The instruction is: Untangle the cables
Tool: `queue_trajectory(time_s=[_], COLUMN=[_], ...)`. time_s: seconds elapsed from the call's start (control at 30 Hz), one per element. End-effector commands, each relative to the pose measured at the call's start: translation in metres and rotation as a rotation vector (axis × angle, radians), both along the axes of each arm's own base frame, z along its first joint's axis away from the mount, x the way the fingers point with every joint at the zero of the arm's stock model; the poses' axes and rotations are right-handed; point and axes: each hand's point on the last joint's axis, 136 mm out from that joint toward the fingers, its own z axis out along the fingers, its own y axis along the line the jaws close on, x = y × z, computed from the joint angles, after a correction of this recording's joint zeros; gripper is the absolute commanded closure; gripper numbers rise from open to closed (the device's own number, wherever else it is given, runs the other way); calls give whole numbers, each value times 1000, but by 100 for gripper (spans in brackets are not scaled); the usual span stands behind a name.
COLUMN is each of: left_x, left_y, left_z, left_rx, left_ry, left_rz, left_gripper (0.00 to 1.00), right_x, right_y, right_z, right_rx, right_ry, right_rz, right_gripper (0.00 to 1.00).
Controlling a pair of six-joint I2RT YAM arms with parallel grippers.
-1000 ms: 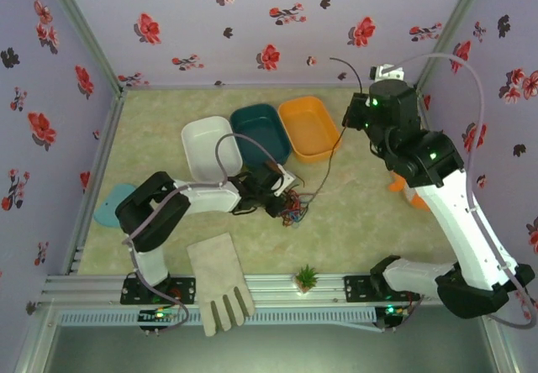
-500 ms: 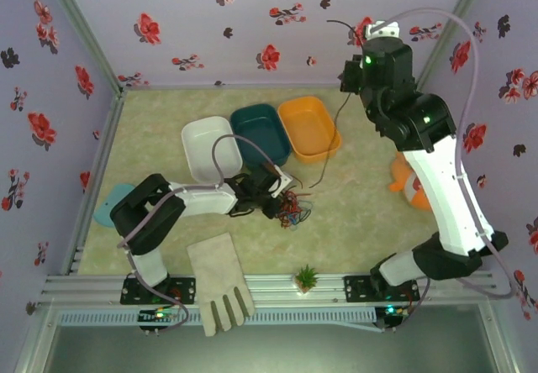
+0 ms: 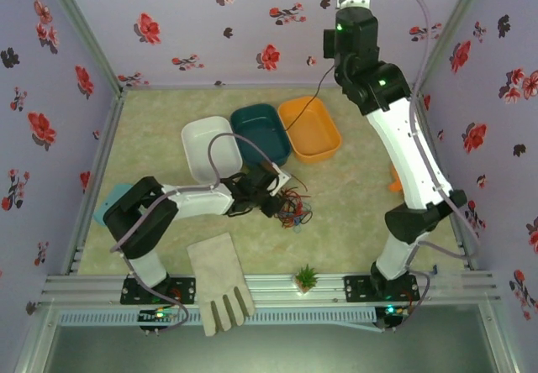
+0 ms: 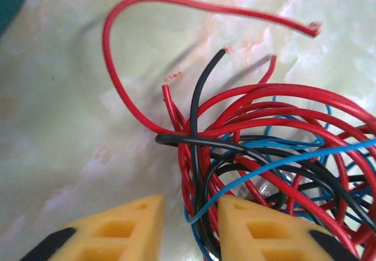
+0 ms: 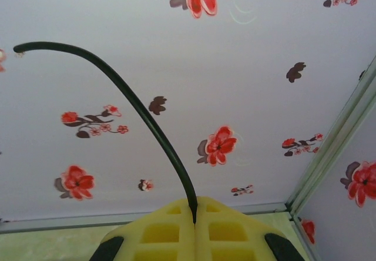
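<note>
A tangle of red, black and blue cables (image 4: 264,131) lies on the mat, also seen in the top view as the cable tangle (image 3: 292,209). My left gripper (image 4: 191,226) is open low over its left edge, with red, black and blue strands running through the gap between the yellow fingers (image 4: 117,226). In the top view the left gripper (image 3: 282,198) sits just left of the tangle. My right gripper (image 5: 194,214) is shut on a black cable (image 5: 141,114) whose free end curves up and left. High by the back wall, the right gripper (image 3: 338,2) lets that black cable (image 3: 315,97) hang toward the orange bin.
Along the back of the mat stand a white bin (image 3: 193,150), a teal bin (image 3: 244,117) and an orange bin (image 3: 332,133). A beige glove (image 3: 218,282) and a small green plant (image 3: 306,277) lie near the front rail. An orange toy (image 3: 395,180) sits at the right.
The right arm has risen and swung back-left with the black cable, lifting its lower end off the mat to the orange bin. The left gripper has opened at the tangle.
</note>
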Motion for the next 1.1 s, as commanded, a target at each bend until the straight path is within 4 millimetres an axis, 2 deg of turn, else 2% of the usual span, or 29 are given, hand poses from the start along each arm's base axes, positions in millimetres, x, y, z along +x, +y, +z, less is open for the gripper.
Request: queue_trajectory(time_s=[0.0,0.23,0.43,0.6,0.77,0.93,1.07], left_x=[4,9,14,24,31,35,37], left_y=[6,6,10,21,31,34,35], left_z=[12,23,44,62,76,78,76], left_rx=[-13,-31,-49,-46,-56,-79,-84], left_ry=[-22,-43,-87,-149,-192,-184,-174], left_rz=[31,54,88,154,210,246,264], left_gripper=[56,32,1,0,0,0,0], right_x=[17,50,64,60,51,41,35], right_y=[-14,-10,-1,2,-5,-8,3], right_z=[9,-42,-89,-130,-168,-208,-247], right_rx=[-21,-40,-74,-85,-123,-84,4], right_ry=[-49,45,141,254,374,533,680], right_rz=[-77,-70,-40,-18,-39,-9,55], right_gripper=[100,100,100,100,100,100,100])
